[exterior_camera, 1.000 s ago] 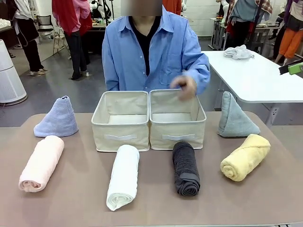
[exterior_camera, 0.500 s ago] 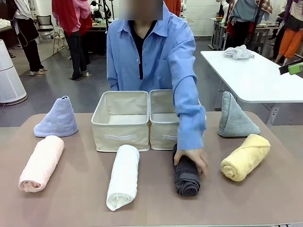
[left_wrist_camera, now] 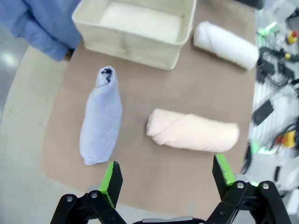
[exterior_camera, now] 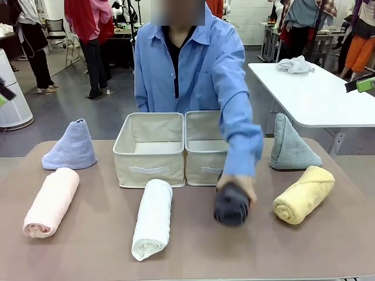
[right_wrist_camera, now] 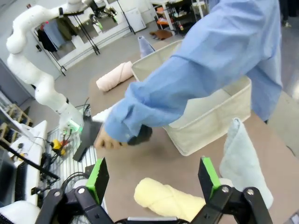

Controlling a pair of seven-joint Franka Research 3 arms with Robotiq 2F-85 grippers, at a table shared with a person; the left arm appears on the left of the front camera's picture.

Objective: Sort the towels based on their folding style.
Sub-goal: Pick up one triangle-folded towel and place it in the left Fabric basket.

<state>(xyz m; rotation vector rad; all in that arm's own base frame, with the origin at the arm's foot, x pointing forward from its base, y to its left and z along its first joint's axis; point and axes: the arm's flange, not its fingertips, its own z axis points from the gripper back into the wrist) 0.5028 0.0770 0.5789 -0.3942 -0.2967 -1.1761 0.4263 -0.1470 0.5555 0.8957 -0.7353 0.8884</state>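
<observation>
Risks first, left to right: left pincer [left_wrist_camera: 167,171] with green-padded fingers spread wide and empty, poised above the pink rolled towel [left_wrist_camera: 192,131] and the light blue cone towel [left_wrist_camera: 100,116] at the left end of the surface [exterior_camera: 187,252]; liable to tip the cone or unwind the roll if lowered off-centre or pinched at one loose end.

White rolled towel [exterior_camera: 153,218] lying just in front of the left fabric box [exterior_camera: 150,149], untouched.

Dark grey rolled towel [exterior_camera: 231,204] gripped in the person's hand [exterior_camera: 245,186], blurred, seemingly raised off the surface; danger of a knock against the blue sleeve [exterior_camera: 237,137] if either arm reached for the middle now.

Right pincer [right_wrist_camera: 152,170] likewise wide apart and empty, high over the yellow rolled towel [right_wrist_camera: 166,201], with the pale teal cone towel [right_wrist_camera: 243,163] near it at the right end.

Surroundings: two beige boxes side by side and touching at the far middle, insides bare as far as visible; sleeve crossing in front of the right fabric box [exterior_camera: 202,152], blocking the way in; farther right, a separate white table [exterior_camera: 328,99] bearing a white cloth heap [exterior_camera: 295,64].
</observation>
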